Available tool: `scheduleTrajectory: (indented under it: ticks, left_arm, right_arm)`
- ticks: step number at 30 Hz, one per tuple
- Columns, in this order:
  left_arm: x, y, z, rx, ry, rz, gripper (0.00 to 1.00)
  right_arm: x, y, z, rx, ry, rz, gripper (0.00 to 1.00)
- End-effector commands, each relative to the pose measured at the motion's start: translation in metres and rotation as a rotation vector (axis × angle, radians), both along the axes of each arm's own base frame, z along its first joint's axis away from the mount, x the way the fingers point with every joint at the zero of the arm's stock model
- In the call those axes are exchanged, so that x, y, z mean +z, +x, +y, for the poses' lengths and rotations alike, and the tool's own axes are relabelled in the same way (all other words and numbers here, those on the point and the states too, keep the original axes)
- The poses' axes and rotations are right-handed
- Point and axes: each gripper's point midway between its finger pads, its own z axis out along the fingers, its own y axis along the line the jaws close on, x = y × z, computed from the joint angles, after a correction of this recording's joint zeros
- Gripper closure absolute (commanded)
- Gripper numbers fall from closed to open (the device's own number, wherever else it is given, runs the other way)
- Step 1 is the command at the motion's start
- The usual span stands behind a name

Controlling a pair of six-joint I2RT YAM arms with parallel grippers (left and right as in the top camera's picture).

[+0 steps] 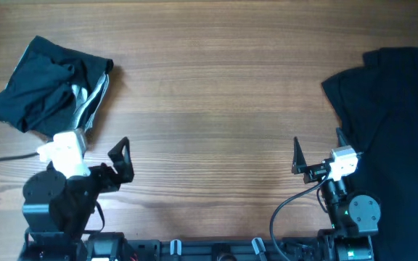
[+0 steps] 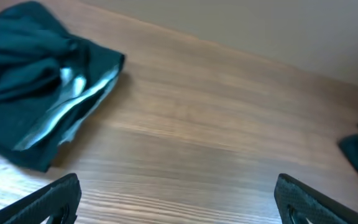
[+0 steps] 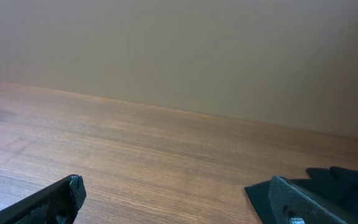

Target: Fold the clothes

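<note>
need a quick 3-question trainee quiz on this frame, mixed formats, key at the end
1. True or false: the left gripper is holding cloth.
2. The dark bundle showing pale grey edges lies: A) on the left arm's side of the table; B) at the middle; C) on the right arm's side.
3. Short answer: which arm's fingers are nearest the larger dark pile?

Key
1. False: its fingers are spread apart with nothing between them.
2. A.
3. The right gripper, also open and empty.
</note>
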Motion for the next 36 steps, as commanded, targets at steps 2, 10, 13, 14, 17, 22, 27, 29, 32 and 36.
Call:
scheduleTrajectory:
  ticks: [2,10,13,14,17,22,27,29,32,36]
  left_arm:
    - [-0.044,0.006,0.013,0.051,0.029,-0.05,0.0]
    - [-0.073,0.033,0.024,0.098,0.052,-0.442,0.0]
    - [-0.079,0.035,0.031,0.123,0.06,-0.479,0.0]
    - [-0.087,0.036,0.029,0.111,0.055,-0.463,0.0]
    - [-0.095,0.036,0.021,0.076,0.045,-0.428,0.0]
    - [-0.095,0.036,0.016,0.054,0.04,-0.429,0.0]
    - [-0.095,0.036,0.016,0.054,0.04,-0.429,0.0]
    - [-0.095,0.036,0.016,0.054,0.04,-0.429,0.0]
    - [-0.095,0.036,0.016,0.054,0.04,-0.429,0.0]
    - [-0.095,0.036,0.016,0.054,0.04,-0.429,0.0]
  right_arm:
    - [-0.002,0.0,-0.002,-0.012,-0.012,-0.005,0.0]
    - [-0.002,0.0,-0.002,-0.012,-0.012,-0.005,0.0]
    - [-0.002,0.0,-0.002,-0.012,-0.012,-0.005,0.0]
    - [-0.002,0.0,-0.002,-0.012,-0.012,-0.005,0.0]
    - [-0.002,0.0,-0.002,-0.012,-0.012,-0.005,0.0]
    - [-0.002,0.0,-0.002,-0.012,-0.012,-0.005,0.0]
    - [-0.002,0.0,-0.002,-0.012,-0.012,-0.005,0.0]
    - [-0.002,0.0,-0.002,-0.012,-0.012,-0.005,0.0]
    - [-0.002,0.0,-0.002,-0.012,-0.012,-0.005,0.0]
    - [-0.002,0.0,-0.002,-0.012,-0.012,-0.005,0.0]
